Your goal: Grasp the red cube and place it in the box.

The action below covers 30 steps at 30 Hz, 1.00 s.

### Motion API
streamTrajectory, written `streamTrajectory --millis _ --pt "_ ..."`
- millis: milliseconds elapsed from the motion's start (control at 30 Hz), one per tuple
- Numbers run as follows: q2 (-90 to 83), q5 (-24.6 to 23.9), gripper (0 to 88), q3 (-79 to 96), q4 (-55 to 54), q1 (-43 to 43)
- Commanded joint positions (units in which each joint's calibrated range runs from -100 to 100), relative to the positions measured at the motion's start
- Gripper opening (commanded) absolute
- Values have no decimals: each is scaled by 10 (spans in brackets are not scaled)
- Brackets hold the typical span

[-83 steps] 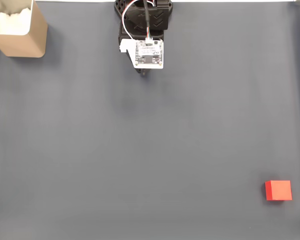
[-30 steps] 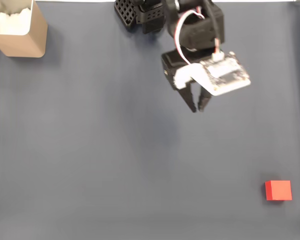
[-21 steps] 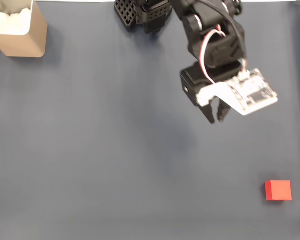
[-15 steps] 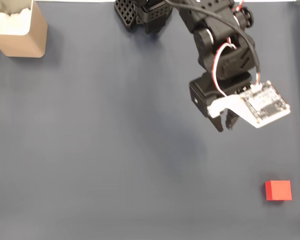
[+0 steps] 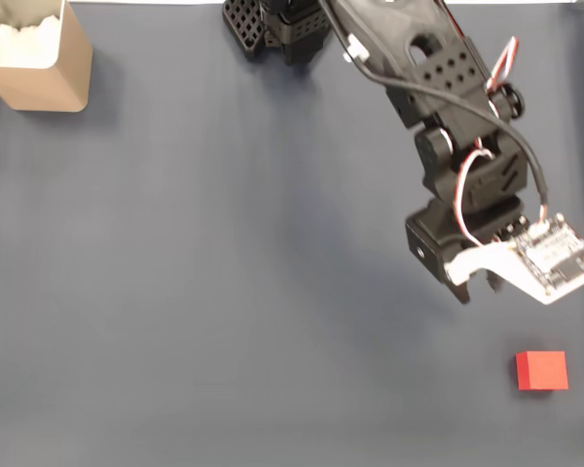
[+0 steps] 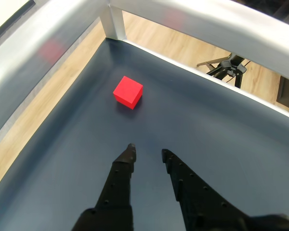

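One small, matte red cube point(image 6: 128, 92) sits apart from the slightly parted, empty end effector point(image 6: 147, 151).

The cube point(image 5: 542, 371) is small, bright red and matte. It rests flat on the dark mat near the lower right corner in the fixed view. The box point(image 5: 34, 53) is tan outside with white padding inside. It stands upright at the upper left corner, well apart from the cube.

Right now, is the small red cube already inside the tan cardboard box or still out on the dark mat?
Out. The small red cube lies on the dark mat, far from the tan cardboard box.
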Motion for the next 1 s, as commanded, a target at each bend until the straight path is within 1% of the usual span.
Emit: streamTrajectory --millis 0,167,400,967 --pt "37 -5 153 -85 -11 -7" --pt "100 -7 181 -146 -14 -8" --pt "167 -3 237 -202 -53 -10" --pt "283 -14 324 -326 -56 -24"
